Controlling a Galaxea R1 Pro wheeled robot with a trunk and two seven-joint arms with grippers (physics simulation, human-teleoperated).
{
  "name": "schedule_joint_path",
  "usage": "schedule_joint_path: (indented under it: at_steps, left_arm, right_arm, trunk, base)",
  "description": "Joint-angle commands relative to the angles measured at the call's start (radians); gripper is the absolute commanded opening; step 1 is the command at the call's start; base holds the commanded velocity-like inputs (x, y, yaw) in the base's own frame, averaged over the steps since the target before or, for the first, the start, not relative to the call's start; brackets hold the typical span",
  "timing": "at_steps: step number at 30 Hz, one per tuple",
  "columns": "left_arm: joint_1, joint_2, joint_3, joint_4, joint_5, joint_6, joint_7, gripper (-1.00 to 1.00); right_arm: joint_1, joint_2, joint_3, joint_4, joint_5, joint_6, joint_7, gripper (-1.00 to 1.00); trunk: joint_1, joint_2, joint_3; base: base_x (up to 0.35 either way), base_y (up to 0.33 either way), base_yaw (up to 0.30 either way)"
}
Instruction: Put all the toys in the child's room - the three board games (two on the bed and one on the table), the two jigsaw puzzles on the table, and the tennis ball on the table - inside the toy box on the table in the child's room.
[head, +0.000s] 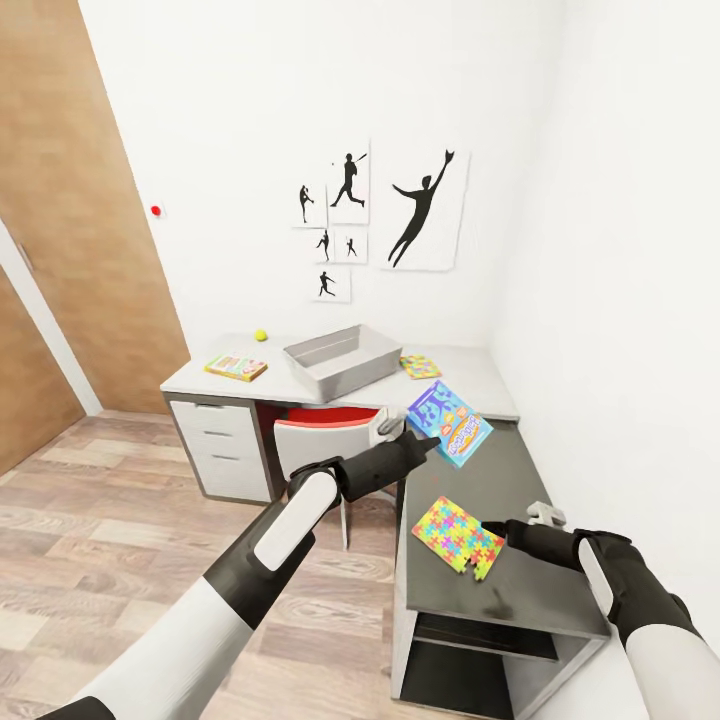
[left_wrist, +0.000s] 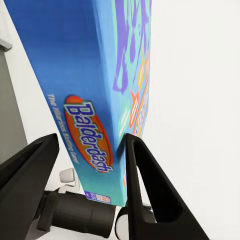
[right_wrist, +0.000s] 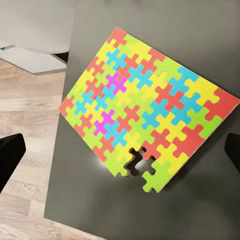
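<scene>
Blue board game (head: 449, 422) sits clamped in the left gripper (head: 428, 438), lifted off the desk & tilted, above the seam between pale grey top and dark grey section of the table (head: 520, 480). Left wrist view: box (left_wrist: 95, 95) edge-on betw. the two black fingers (left_wrist: 150, 190), "Balderdash" logo readable on its side — jaws closed on it.

Right gripper (head: 503, 532) hovers low over the dark grey section, just beside the near jigsaw puzzle (head: 458, 536); fingers spread wide, nothing held. Right wrist view: puzzle (right_wrist: 147, 107) lies flat on the dark top ahead of the gripper, one piece missing at its near edge, black fingertips (right_wrist: 10, 157) at either side of frame & apart from it.

Beyond the left gripper, on the pale grey top: toy box (head: 343, 360), lidless, looks empty. Second jigsaw puzzle (head: 420, 366) lies flat just past the bin's right end, close to the held box. Farther left of the bin — yellow-green-red board game (head: 236, 367) flat on the top, and tennis ball (head: 261, 336) behind it near the wall, well apart from both grippers. Red chair (head: 328, 430) tucked under the desk, below the bin, near the left forearm. Wall above carries black baseball silhouette prints (head: 425, 208); small red button (head: 155, 210) on the wall at left.
</scene>
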Motion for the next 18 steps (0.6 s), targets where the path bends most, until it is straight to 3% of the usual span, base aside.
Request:
schedule_joint_path:
  at_steps: [1,8,18]
  left_arm:
    - [-0.001,0.0,0.0,0.0,0.003,0.003,-0.001,-1.0]
    - [-0.001,0.0,0.0,0.0,0.003,0.003,-0.001,-1.0]
    - [-0.001,0.0,0.0,0.0,0.003,0.003,-0.001,-1.0]
  right_arm:
    - [-0.001,0.0,-0.003,-0.001,-0.005,0.008,0.001,1.0]
    - [-0.001,0.0,-0.003,-0.001,-0.005,0.008,0.001,1.0]
    - [-0.001,0.0,-0.003,-0.001,-0.004,0.008,0.001,1.0]
  trunk:
    - [0.001,-0.002,-0.002]
    - [0.001,-0.002,-0.002]
    - [0.001,-0.002,-0.002]
  base:
    - [0.009,0.0,0.008]
    - [0.005,0.0,0.099]
    - [0.001,0.0,0.233]
